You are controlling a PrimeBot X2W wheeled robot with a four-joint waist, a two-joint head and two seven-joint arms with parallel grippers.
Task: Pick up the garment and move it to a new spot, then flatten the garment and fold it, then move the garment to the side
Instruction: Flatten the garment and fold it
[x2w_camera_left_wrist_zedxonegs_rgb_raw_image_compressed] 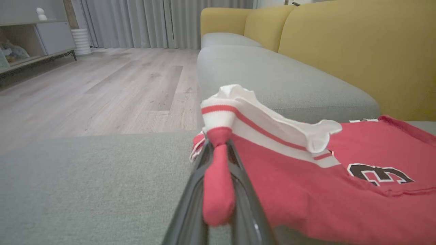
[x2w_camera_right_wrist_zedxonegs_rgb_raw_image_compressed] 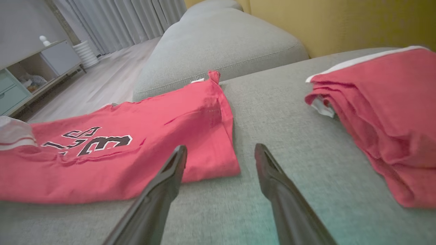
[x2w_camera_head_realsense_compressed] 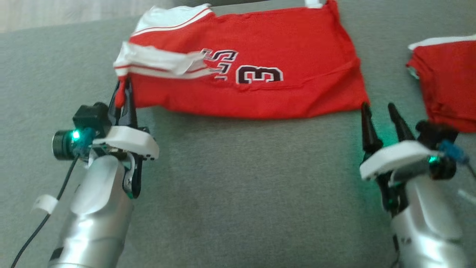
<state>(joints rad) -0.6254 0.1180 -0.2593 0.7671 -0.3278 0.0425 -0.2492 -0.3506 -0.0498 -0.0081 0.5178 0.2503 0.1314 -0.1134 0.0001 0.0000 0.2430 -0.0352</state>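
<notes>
Nearest, both arms come in over the near edge of the grey sofa seat (x2w_camera_head_realsense_compressed: 241, 178).

Left gripper (x2w_camera_head_realsense_compressed: 124, 89): jaws closed on the near left corner of the garment (x2w_camera_head_realsense_compressed: 267, 56). In the left wrist view a roll of red cloth is pinched between the two fingers and runs down between them.

Right gripper (x2w_camera_head_realsense_compressed: 378, 108): jaws apart, holding nothing. The tips are just beside the garment's near right corner; contact with the cloth cannot be determined.

Garment: a red jersey with white, red-striped trim and a dark numeral 3. It lies spread across the middle of the seat toward the far edge. The trim is bunched and lifted at the left end, above the grip.

A second red garment (x2w_camera_head_realsense_compressed: 450, 82), folded, lies at the right edge of the seat, apart from the first.

Beyond, a yellow backrest (x2w_camera_left_wrist_zedxonegs_rgb_raw_image_compressed: 357, 51) runs along the seat's far edge. Further off are a pale wooden floor (x2w_camera_left_wrist_zedxonegs_rgb_raw_image_compressed: 102, 85), grey curtains (x2w_camera_left_wrist_zedxonegs_rgb_raw_image_compressed: 153, 20) and a low cabinet (x2w_camera_left_wrist_zedxonegs_rgb_raw_image_compressed: 41, 37).
</notes>
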